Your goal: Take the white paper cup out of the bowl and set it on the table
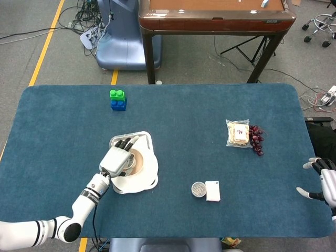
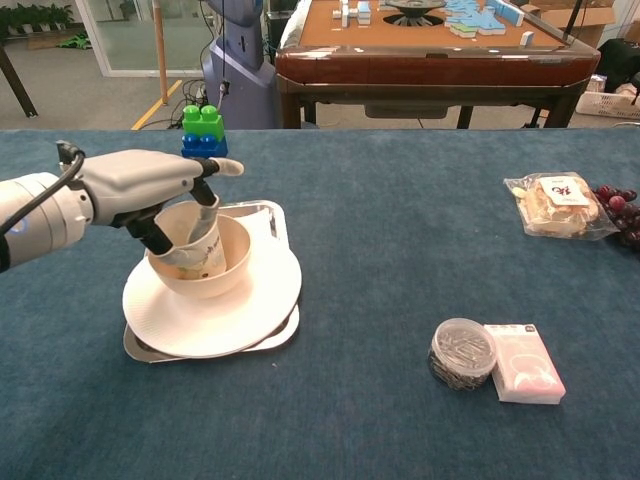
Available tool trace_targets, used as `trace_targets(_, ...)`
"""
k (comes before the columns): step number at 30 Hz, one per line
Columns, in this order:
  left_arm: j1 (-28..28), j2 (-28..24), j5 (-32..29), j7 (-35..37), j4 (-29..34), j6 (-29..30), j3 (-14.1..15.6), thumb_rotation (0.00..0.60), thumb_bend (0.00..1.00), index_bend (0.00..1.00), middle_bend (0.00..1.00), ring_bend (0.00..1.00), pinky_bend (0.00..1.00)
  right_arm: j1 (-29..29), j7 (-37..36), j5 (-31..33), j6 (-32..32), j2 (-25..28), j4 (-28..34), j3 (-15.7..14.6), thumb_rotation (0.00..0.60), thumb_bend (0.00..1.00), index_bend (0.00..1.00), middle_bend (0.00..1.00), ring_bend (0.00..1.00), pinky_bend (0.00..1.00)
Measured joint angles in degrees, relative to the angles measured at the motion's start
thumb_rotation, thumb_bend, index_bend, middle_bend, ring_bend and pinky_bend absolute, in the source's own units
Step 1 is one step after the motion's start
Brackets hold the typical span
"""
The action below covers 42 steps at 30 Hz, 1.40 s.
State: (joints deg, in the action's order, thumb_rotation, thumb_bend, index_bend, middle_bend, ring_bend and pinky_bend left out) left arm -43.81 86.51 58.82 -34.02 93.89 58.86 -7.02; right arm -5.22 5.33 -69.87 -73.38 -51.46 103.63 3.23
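Note:
The white paper cup (image 2: 192, 242) has a printed pattern and leans tilted at the left side of the cream bowl (image 2: 232, 268), its base still inside. My left hand (image 2: 138, 182) grips the cup from above, fingers inside the rim and against its outer wall. In the head view my left hand (image 1: 116, 159) covers the cup, and only part of the bowl (image 1: 138, 160) shows. The bowl stands on a white plate (image 2: 235, 318) that rests on a silver tray (image 2: 268, 216). At the table's right edge my right hand (image 1: 322, 181) hangs with its fingers apart, holding nothing.
A green-and-blue block (image 1: 118, 100) stands behind the tray. A round tin (image 1: 198, 189) and a white box (image 1: 212, 191) lie to the right of the plate. Further right are a snack bag (image 1: 238, 133) and dark grapes (image 1: 256, 140).

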Motion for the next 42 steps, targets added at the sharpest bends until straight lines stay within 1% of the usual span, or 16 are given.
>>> trace_targets(17, 0.10, -1.19, -0.93, -1.20, 1.38, 0.82, 0.71, 0.600, 0.31, 0.66, 0.00, 0.00, 0.13, -0.01, 0.00, -0.02, 0.05, -0.07, -0.05, -0.04, 0.600, 0.00, 0.36, 0.24, 0.14, 0.32)
trace_targets(32, 0.41, -4.30, -2.39, -4.93, 6.15, 3.56, 0.97, 0.600, 0.31, 0.66, 0.00, 0.00, 0.13, 0.03, 0.02, -0.05, -0.03, -0.12, -0.06, -0.04, 0.600, 0.00, 0.36, 0.24, 0.14, 0.32)
trace_targets(42, 0.76, -8.06, -3.91, -7.03, 10.68, 5.43, 1.02, 0.600, 0.31, 0.66, 0.00, 0.00, 0.13, 0.00, -0.13, 0.20, 0.11, -0.16, -0.18, 0.01, 0.600, 0.00, 0.36, 0.24, 0.14, 0.32)
